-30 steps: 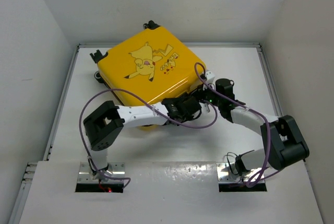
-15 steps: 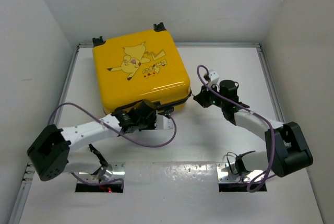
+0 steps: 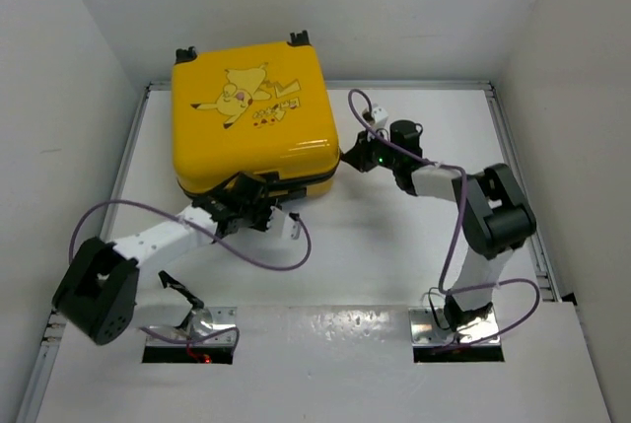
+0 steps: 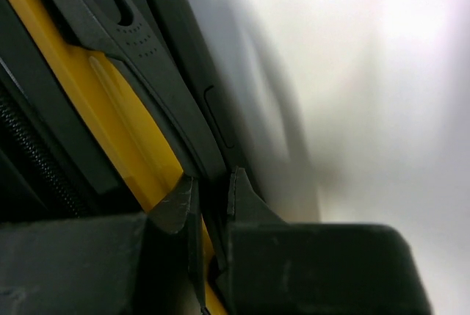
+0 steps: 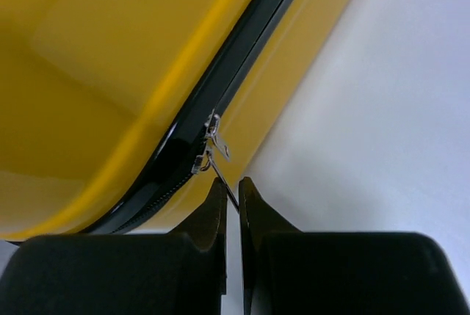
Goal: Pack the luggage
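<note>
White surface (image 3: 394,265), white walls. Luggage (image 3: 251,117) lying closed, lid up, far left. Right end effector (image 5: 230,186) pinching zipper pull (image 5: 214,150) on seam (image 5: 242,58); zipping step looking underway. Left end effector (image 4: 213,190) nearly closed at black fitting (image 4: 169,102), grip unclear. Next: letting go of zipper pull, opening both end effectors.

Bright even light, glare on table (image 3: 335,329), left wrist view blurred, overexposed

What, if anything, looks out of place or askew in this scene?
Nothing is spilled or damaged. The closed suitcase sits slightly askew to the table's edges, and the right claw pinches its zip pull.
</note>
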`<state>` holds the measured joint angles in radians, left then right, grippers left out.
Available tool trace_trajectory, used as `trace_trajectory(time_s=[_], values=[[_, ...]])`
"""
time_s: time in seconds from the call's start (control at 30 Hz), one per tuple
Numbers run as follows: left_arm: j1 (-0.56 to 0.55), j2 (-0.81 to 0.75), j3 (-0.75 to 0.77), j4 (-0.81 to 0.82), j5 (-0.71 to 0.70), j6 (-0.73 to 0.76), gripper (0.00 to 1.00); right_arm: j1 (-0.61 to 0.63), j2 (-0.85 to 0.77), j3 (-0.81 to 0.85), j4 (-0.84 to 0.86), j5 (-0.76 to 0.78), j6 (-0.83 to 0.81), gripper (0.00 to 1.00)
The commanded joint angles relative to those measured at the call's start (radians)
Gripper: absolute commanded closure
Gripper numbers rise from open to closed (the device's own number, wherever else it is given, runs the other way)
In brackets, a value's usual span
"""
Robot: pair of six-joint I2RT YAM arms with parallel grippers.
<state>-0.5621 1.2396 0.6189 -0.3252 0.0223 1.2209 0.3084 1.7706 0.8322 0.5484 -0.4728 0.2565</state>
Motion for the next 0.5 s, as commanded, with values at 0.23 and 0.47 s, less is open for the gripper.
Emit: trace_trajectory(time_s=[0.23,0.47], values=[[0.093,0.173,0.192,-0.156,-0.101,0.034,0.84,-0.074,0.216,0.326,0.229,0.234,0.11,0.97],[0.038,0.144,0.632,-0.209,0.157,-0.378,0.0,-0.117,-0.052,0.127,0.09,0.146,0.066,0.5]])
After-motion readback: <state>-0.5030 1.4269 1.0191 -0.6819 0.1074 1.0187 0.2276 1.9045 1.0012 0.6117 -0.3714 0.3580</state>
